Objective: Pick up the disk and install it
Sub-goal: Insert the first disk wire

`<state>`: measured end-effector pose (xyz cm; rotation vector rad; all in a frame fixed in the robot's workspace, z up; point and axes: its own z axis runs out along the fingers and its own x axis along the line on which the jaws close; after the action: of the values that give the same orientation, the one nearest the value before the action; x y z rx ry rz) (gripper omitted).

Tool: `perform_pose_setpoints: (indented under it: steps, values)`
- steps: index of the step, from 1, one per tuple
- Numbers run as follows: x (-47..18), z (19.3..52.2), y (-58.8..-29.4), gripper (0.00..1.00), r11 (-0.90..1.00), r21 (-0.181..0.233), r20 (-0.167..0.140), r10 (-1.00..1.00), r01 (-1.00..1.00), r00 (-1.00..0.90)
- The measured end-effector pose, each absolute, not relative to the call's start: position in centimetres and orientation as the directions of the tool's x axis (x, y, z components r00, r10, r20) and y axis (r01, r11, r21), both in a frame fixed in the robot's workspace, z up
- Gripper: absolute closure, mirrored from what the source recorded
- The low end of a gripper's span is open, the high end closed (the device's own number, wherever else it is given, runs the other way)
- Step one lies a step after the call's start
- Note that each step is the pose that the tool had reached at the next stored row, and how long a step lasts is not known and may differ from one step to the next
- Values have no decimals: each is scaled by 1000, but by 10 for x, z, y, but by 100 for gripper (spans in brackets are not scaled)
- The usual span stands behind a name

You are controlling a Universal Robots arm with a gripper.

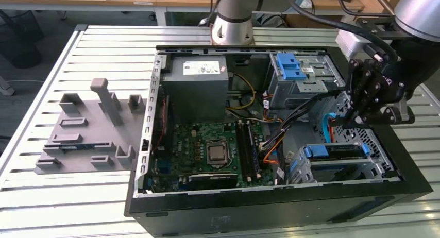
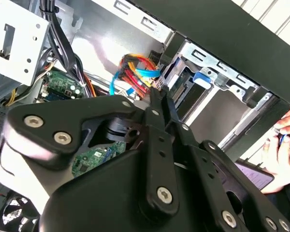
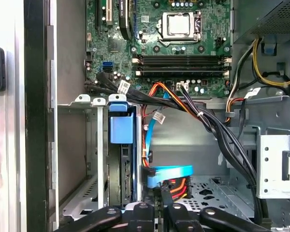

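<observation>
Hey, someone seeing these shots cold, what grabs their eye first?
Probably the open computer case on the slatted table, its green motherboard bare. Next, the black gripper hanging above the drive cage at the exterior view's right, where the blue-framed disk sits.

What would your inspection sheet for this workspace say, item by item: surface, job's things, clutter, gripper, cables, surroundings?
Surface: slatted metal table bears an open computer case.
Job's things: the disk, in its blue carrier, stands edge-on in the drive bay.
Clutter: grey moulded fixture at the exterior view's left.
Gripper: gripper hangs over the case beside the bay.
Cables: blue flat cable and orange wires near the gripper.
Surroundings: a person's hand beyond the case.
</observation>
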<state>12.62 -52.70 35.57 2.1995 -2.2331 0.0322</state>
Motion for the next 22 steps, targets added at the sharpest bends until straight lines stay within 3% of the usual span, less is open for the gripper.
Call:
perform_pose_setpoints:
  steps: [14,22]
  values:
    - [128,344,-549,84,15,-5,19,-1000,-1000,-15]
    - [129,339,-552,84,19,24,20,-1000,-1000,-18]
